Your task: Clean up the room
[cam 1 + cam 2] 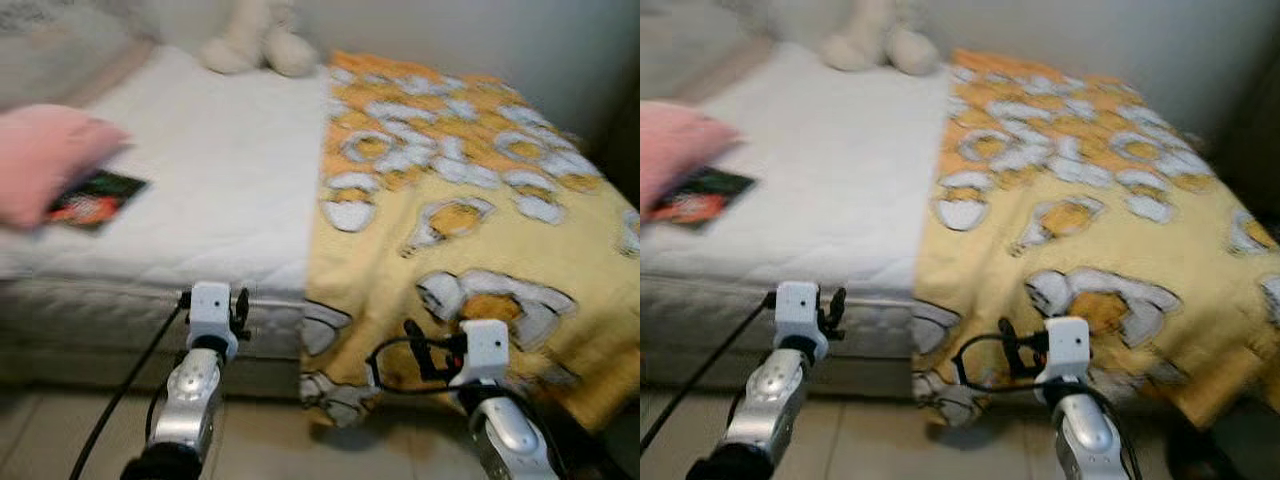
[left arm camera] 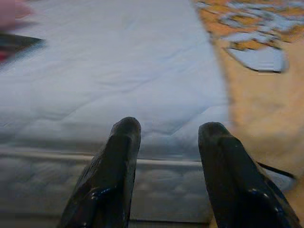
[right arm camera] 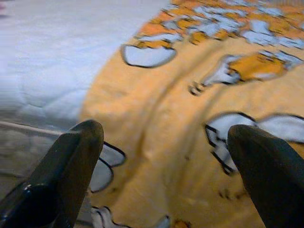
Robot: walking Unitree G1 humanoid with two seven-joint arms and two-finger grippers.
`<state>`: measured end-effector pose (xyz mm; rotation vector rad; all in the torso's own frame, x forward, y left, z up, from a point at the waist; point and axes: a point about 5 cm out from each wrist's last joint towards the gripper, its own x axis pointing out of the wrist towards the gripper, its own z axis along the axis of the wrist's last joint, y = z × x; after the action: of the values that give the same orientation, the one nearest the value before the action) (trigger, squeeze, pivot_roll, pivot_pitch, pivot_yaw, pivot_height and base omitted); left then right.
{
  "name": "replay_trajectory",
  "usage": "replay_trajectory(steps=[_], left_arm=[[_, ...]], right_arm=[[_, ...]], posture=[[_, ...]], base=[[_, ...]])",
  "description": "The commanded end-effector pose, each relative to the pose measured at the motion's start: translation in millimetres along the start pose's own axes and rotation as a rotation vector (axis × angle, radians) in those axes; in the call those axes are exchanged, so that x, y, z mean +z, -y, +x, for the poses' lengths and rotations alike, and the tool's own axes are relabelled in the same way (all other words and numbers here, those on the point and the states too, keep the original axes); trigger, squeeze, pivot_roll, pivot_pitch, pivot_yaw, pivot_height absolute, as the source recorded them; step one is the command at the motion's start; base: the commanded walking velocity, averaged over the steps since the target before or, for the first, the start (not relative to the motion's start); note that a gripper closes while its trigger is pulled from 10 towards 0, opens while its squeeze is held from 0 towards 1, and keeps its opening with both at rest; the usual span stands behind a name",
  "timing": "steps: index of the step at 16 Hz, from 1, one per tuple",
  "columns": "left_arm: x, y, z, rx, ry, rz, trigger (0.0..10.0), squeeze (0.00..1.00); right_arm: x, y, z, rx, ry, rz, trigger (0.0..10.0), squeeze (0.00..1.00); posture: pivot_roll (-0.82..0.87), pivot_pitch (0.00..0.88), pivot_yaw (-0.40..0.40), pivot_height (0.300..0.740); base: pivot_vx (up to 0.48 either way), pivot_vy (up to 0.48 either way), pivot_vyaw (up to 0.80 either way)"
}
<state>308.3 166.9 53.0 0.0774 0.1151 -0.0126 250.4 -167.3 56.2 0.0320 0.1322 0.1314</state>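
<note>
A bed with a white mattress point(image 1: 230, 170) stands before me. A yellow blanket point(image 1: 470, 220) with white and orange shapes covers its right half and hangs over the front edge. A pink pillow point(image 1: 40, 160) lies at the left with a dark book point(image 1: 97, 198) beside it. A cream plush toy point(image 1: 255, 40) sits at the far end. My left gripper point(image 2: 168, 130) is open, just short of the mattress's front edge. My right gripper point(image 3: 166, 130) is open wide, facing the hanging blanket with nothing between its fingers.
Pale floor tiles point(image 1: 260, 440) run along the bed's front. A light wall point(image 1: 480, 35) stands behind the bed. A black cable point(image 1: 130, 385) trails from my left arm.
</note>
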Motion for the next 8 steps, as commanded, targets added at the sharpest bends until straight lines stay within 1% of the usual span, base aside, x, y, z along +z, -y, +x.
replay_trajectory(steps=[1, 2, 3, 4, 5, 6, 7, 8], left_arm=[[8, 10.8, 2.3, -0.009, 0.028, 0.025, 10.0, 0.0], [13, 13.9, 3.5, -0.008, 0.046, 0.034, 10.0, 0.0], [13, 13.9, 3.5, -0.008, 0.046, 0.034, 10.0, 0.0], [23, 16.6, 4.2, -0.009, 0.083, 0.055, 10.0, 0.0], [29, 17.4, 4.4, -0.01, 0.107, 0.063, 10.0, 0.0], [40, 22.0, 6.4, -0.02, 0.15, 0.089, 10.0, 0.0], [49, 26.6, 8.1, -0.021, 0.172, 0.094, 10.0, 0.0], [52, 32.4, 9.3, -0.031, 0.168, 0.086, 10.0, 0.0]], right_arm=[[2, 6.3, 2.7, -0.029, 0.012, -0.007, 10.0, 0.0], [2, 6.9, 4.1, -0.032, 0.014, -0.008, 10.0, 0.0], [2, 6.9, 4.1, -0.032, 0.014, -0.008, 10.0, 0.0], [3, 8.1, 4.3, -0.041, 0.026, -0.006, 10.0, 0.0], [5, 9.3, 3.2, -0.052, 0.047, -0.007, 10.0, 0.0], [11, 10.8, 3.0, -0.068, 0.091, -0.001, 10.0, 0.0], [16, 11.1, 3.6, -0.074, 0.121, 0.003, 10.0, 0.0], [18, 9.9, 5.5, -0.068, 0.131, 0.001, 10.0, 0.0]], posture=[[0.04, 0.0, -0.007, 0.74], [0.04, 0.0, -0.002, 0.74], [0.04, 0.0, -0.002, 0.74], [0.03, 0.0, 0.0, 0.74], [0.03, 0.0, 0.001, 0.74], [0.03, 0.0, -0.002, 0.74], [0.03, 0.0, -0.003, 0.74], [0.03, 0.0, -0.005, 0.74]], base=[[0.0, 0.0, 0.52], [0.0, 0.0, 0.52], [0.0, 0.0, 0.52], [0.0, 0.0, 0.52], [0.0, 0.0, 0.52], [0.0, 0.0, 0.51], [0.0, 0.0, 0.51], [0.0, 0.0, 0.52]])
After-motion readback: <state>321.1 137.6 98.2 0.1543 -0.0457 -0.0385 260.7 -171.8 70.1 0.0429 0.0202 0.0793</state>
